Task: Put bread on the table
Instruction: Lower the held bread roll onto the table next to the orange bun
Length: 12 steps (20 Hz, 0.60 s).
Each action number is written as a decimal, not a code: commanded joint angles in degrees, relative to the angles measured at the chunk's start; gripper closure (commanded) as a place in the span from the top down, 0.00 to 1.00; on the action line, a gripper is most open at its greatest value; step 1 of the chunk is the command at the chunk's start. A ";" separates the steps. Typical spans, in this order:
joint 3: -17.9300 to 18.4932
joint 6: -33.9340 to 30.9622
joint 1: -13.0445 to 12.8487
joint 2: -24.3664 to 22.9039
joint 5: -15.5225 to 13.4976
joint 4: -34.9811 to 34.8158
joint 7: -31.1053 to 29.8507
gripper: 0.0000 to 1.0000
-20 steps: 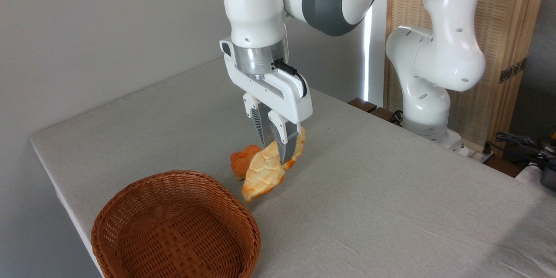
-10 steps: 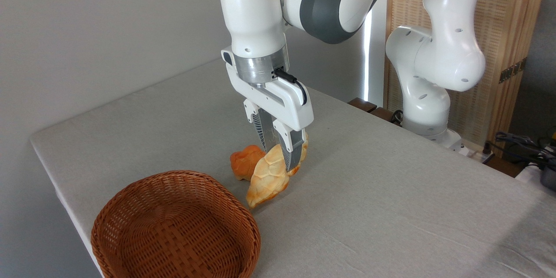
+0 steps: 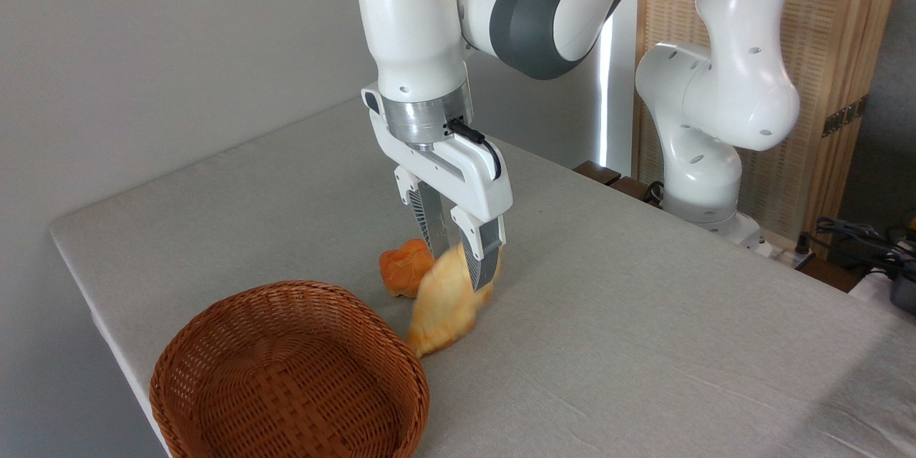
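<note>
Beside the basket, our gripper, fingers opening to release the bread, has lowered; the loaf's tip now touches the table.

Table spans the view; basket sits on it at the near left edge; bun lies on the table behind and right of the basket; bread tilts just right of the bun, in front of it, lower tip near the basket's rim, upper part between the fingers of the gripper above; robot base stands at the far right, behind the table.
</note>
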 commanded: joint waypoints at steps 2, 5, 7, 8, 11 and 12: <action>0.37 0.57 -0.39 0.22 0.88 0.48 0.82 1.00; 0.37 0.57 -0.39 0.22 0.88 0.74 0.82 1.00; 0.37 0.48 -0.39 0.22 0.79 1.35 0.82 1.00; 0.37 0.57 -0.39 0.22 0.79 1.70 0.82 1.00; 0.37 0.65 -0.39 0.22 0.79 4.86 0.73 1.00; 0.37 0.83 -0.39 0.22 0.79 6.26 0.47 1.00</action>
